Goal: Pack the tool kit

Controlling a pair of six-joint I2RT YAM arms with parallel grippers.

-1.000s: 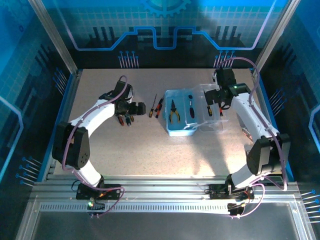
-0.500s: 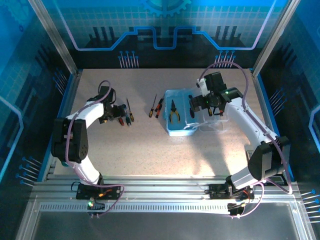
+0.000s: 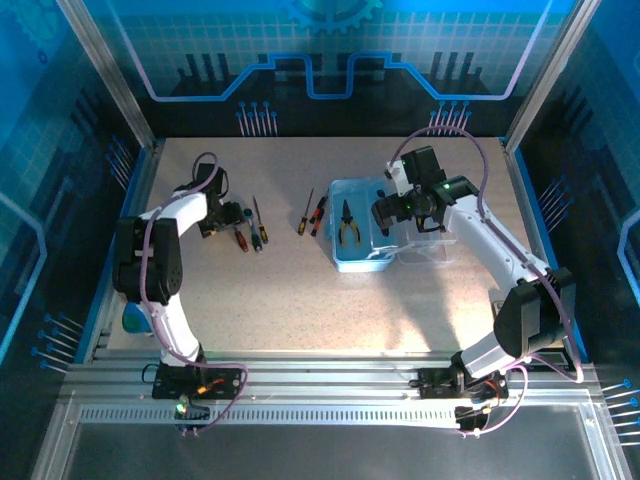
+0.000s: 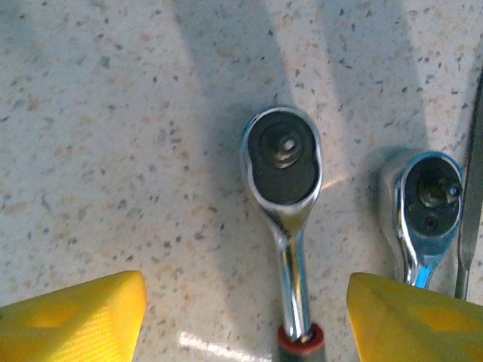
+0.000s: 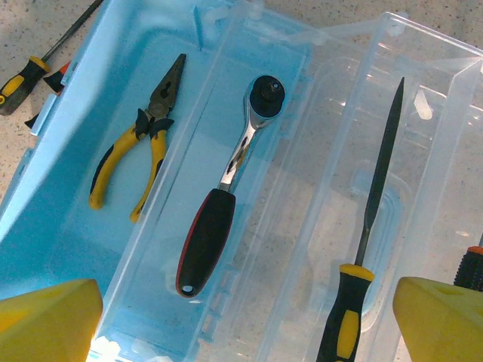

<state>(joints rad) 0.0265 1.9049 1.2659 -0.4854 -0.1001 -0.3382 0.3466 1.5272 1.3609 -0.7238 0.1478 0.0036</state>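
The light-blue case (image 3: pixel 352 257) lies open at mid table, its clear lid (image 5: pixel 423 113) folded out to the right. Inside are yellow-handled pliers (image 5: pixel 143 143) and a black-handled ratchet (image 5: pixel 226 192). A yellow/black slim tool (image 5: pixel 366 249) rests on the lid. My right gripper (image 5: pixel 241 324) hovers open above the case, holding nothing. A yellow/black screwdriver (image 3: pixel 304 212) and a red/black one (image 3: pixel 318 214) lie left of the case. My left gripper (image 4: pixel 245 317) is open low over the table, straddling the shaft of a chrome ratchet (image 4: pixel 283 162) without touching it.
A second ratchet head (image 4: pixel 426 204) and a thin metal shaft (image 4: pixel 472 226) lie just right of the first. A red/black handle (image 5: pixel 472 268) peeks in beyond the lid. The blue side rail (image 3: pixel 130 200) runs close behind the left arm.
The left arm has swung left, and small tools now show on the table beside it. The right gripper has shifted left from over the lid to over the case.
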